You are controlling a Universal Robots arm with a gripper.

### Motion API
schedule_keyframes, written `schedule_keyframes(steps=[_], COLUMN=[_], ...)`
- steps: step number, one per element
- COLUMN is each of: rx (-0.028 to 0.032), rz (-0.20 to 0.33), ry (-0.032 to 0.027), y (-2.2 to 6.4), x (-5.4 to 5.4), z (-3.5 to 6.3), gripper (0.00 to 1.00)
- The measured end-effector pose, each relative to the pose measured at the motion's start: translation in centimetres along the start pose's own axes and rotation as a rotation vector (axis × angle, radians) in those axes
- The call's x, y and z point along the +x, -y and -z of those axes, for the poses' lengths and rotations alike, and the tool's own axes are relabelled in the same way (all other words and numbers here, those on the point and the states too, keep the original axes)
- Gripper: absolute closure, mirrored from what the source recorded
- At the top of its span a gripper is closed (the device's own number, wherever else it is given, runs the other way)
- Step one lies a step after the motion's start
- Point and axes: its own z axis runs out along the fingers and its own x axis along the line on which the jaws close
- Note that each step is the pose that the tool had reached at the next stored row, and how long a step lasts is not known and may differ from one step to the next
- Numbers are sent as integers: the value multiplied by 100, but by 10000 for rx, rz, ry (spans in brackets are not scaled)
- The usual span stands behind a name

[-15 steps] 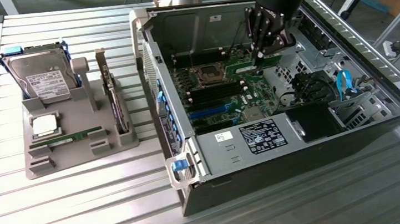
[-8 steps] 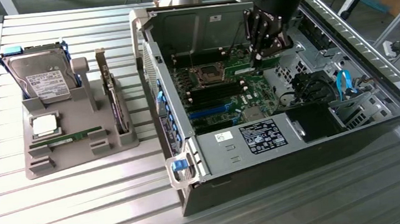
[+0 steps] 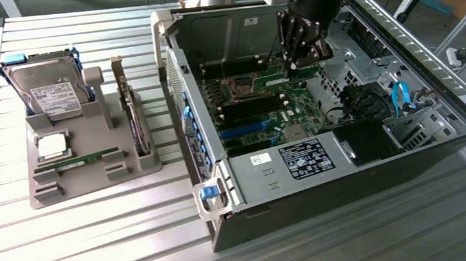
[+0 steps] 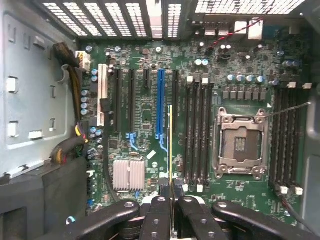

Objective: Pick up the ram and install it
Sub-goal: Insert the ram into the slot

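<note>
My gripper point(image 3: 302, 55) reaches down into the open computer case point(image 3: 222, 190), above the motherboard point(image 3: 257, 112). In the wrist view the gripper point(image 4: 171, 201) is shut on the ram point(image 4: 170, 150). The ram appears edge-on as a thin green-yellow strip pointing at the board. It hangs just beside the row of black memory slots point(image 4: 197, 130), between them and the blue slot point(image 4: 160, 102), and looks clear of the board. A second green stick point(image 3: 76, 162) lies on the grey holder point(image 3: 90, 178) at the exterior view's left.
The empty processor socket point(image 4: 239, 145) sits beyond the memory slots, with further slots point(image 4: 285, 140) past it. The holder also carries a hard drive point(image 3: 51, 84), a square silver chip point(image 3: 50, 144) and an upright dark card point(image 3: 132, 115). Case walls, cables and a drive cage point(image 3: 405, 119) surround the gripper.
</note>
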Motion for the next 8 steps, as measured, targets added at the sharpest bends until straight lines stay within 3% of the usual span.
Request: schedule_keyframes(steps=[1, 3, 8], rx=[3, 9, 7], rz=[-12, -22, -22], ry=[105, 225, 226], y=[-12, -36, -51], x=[0, -1, -1], z=[-2, -24, -101], gripper=[88, 88, 88])
